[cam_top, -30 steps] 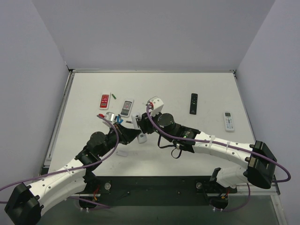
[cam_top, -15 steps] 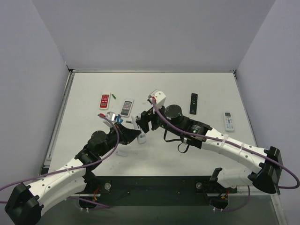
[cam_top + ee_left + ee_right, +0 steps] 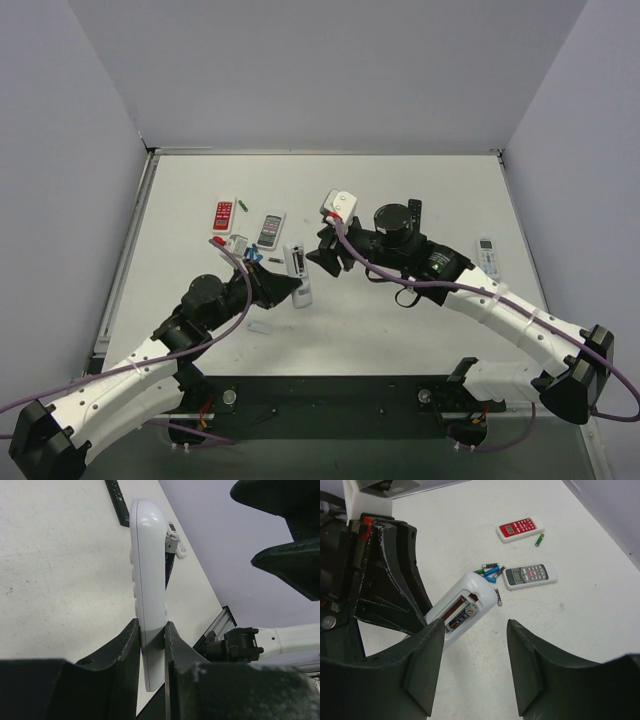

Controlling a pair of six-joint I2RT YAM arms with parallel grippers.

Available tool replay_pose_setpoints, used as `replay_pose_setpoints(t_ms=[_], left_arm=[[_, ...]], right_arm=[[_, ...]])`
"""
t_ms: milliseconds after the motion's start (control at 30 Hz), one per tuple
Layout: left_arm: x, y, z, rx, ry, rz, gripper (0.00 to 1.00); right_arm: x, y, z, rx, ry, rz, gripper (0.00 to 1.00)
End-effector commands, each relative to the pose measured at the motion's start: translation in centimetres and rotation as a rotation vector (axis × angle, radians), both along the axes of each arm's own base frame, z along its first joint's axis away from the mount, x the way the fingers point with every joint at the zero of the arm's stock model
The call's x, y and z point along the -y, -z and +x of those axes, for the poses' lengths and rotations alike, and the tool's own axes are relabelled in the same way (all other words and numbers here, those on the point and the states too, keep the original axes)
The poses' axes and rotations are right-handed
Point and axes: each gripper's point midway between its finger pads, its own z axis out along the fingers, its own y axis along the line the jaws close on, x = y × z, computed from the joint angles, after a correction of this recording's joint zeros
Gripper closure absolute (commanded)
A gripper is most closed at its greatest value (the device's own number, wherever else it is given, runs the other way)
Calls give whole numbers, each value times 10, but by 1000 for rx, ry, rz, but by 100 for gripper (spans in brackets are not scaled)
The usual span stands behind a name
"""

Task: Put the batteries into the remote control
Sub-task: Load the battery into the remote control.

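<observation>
**Loading part done: one battery partly in, more loose**

Top view: the left gripper [image 3: 296, 289] clamps the white remote [image 3: 297, 263]. The right gripper [image 3: 322, 256] hangs just beside it, jaws parted and empty.

Left wrist view: the remote stands on edge between the fingers.

Right wrist view: the recess faces the parted jaws. One battery [image 3: 463, 617] shows, its end sticking up, and the slot beside it looks bare. Loose batteries [image 3: 489, 571] lie on the table beyond, so at least one is probably still to load.

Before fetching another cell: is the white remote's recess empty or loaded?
Partly loaded: right wrist view shows one battery partly in the remote, its other slot looks bare.
</observation>
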Motion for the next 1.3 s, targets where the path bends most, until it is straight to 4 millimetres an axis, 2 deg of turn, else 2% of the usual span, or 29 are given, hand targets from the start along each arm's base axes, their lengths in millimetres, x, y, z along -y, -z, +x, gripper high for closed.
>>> replay_pose_setpoints(t_ms=[0,100,433,600,633,667,800,933,1000,1267], left_arm=[[6,-33,-5,87,54,-24,100],[8,-35,-6,90,71,-12,100],[10,-41,-7,118,93,5,100],[11,-43,-8,130,103,12,100],[11,-42,-9,129,106,14,100],[11,-43,-9,134,108,14,100],[11,-42,-10,135,113,19,100],[11,-42,-9,137,113,21,100],[12,-41,-10,136,118,23,100],[12,-41,-9,139,119,26,100]], right_arm=[[-13,-4,-7,116,-146,-26,53],[-16,0,-7,148,-177,-43,57],[-15,9,-5,205,-256,-117,57],[-14,13,-8,212,-305,-137,51],[-13,13,-7,217,-308,-141,49],[-14,12,-7,219,-311,-142,43],[-14,11,-9,226,-338,-140,41],[-17,6,-12,233,-363,-125,45],[-17,10,-17,211,-383,-132,52],[-17,10,-16,209,-388,-137,67]])
